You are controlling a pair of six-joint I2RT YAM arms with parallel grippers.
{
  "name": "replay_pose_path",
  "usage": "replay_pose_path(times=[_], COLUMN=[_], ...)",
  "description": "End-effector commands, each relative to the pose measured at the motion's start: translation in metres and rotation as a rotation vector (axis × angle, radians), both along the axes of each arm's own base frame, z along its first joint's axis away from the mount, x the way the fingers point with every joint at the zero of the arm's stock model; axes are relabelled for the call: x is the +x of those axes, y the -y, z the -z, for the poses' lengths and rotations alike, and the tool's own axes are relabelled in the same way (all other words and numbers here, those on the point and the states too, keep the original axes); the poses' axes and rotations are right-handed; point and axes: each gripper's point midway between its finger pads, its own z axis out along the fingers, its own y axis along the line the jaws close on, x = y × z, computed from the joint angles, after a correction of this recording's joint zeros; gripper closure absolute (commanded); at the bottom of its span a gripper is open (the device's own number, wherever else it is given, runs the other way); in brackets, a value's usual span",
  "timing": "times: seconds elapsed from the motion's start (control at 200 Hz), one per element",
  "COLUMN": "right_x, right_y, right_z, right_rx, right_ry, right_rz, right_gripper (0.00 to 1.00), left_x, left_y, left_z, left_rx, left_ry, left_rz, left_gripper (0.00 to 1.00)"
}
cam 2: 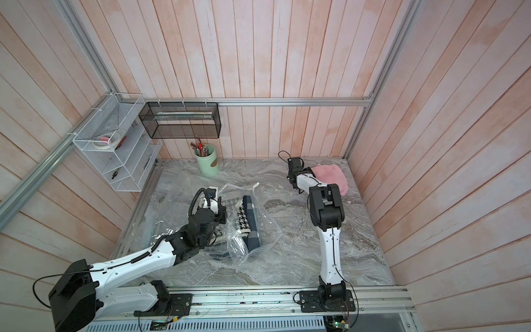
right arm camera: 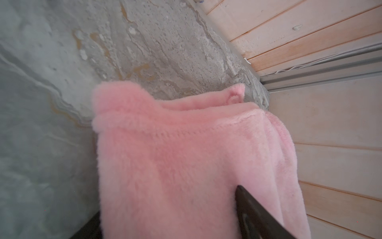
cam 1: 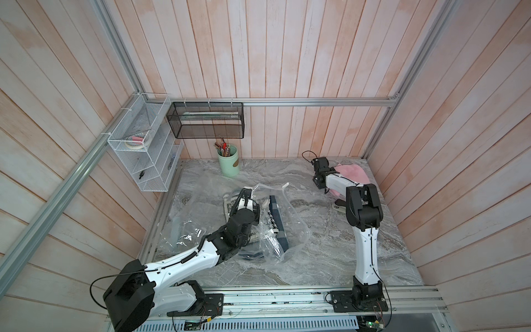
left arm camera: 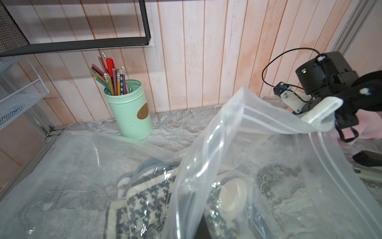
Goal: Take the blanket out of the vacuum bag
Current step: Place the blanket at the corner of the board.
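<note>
The pink fluffy blanket lies on the marble table at the back right, outside the vacuum bag. My right gripper hangs over the blanket, open, with one dark finger on each side of the pile. The clear crinkly vacuum bag sits mid-table with its white valve cap showing through the film. Inside it are a houndstooth knit and a folded navy textile. My left gripper is shut on the bag's film and holds its zipper edge up.
A mint pencil cup stands at the back wall. A white wire shelf and a black mesh basket hang at the back left. A black and white stapler-like object lies by the right arm. More clear plastic spreads left.
</note>
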Motion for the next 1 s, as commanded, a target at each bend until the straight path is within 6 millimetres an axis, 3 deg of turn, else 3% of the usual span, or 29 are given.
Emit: replay_pose_path(times=[0.0, 0.11, 0.195, 0.25, 0.32, 0.355, 0.52, 0.655, 0.85, 0.935, 0.995], right_x=[0.000, 0.000, -0.001, -0.001, -0.001, 0.000, 0.010, 0.023, 0.032, 0.033, 0.035], right_y=[0.006, 0.012, 0.014, 0.014, 0.013, 0.011, -0.012, -0.023, -0.015, -0.019, -0.025], right_z=[0.017, 0.027, 0.033, 0.034, 0.033, 0.031, 0.005, -0.044, -0.110, -0.125, -0.125], right_rx=[-0.077, -0.093, -0.074, -0.047, -0.005, 0.027, 0.325, 0.615, 1.019, 1.182, 1.264], right_ry=[-0.062, -0.090, -0.109, -0.117, -0.118, -0.116, -0.072, 0.013, 0.135, 0.171, 0.180], right_rz=[0.006, 0.018, 0.024, 0.027, 0.034, 0.037, 0.035, 0.034, 0.042, 0.029, 0.025], right_gripper=[0.19, 0.22, 0.35, 0.52, 0.88, 1.00, 1.00, 1.00, 1.00, 1.00, 1.00], left_x=[0.004, 0.005, 0.005, 0.005, 0.005, 0.004, 0.003, 0.001, -0.002, -0.002, -0.002], left_y=[-0.005, -0.006, -0.007, -0.008, -0.009, -0.009, -0.011, -0.013, -0.017, -0.017, -0.016], left_z=[-0.004, -0.006, -0.006, -0.006, -0.005, -0.006, -0.008, -0.009, -0.006, -0.004, -0.004], left_rx=[0.015, 0.015, 0.017, 0.017, 0.018, 0.016, 0.012, 0.009, 0.001, -0.002, -0.004], left_ry=[0.023, 0.027, 0.027, 0.028, 0.027, 0.028, 0.027, 0.023, 0.016, 0.011, 0.010], left_rz=[-0.021, -0.021, -0.023, -0.024, -0.026, -0.025, -0.026, -0.028, -0.033, -0.034, -0.035], left_gripper=[1.00, 1.00, 1.00, 1.00, 1.00, 1.00, 1.00, 1.00, 1.00, 1.00, 1.00])
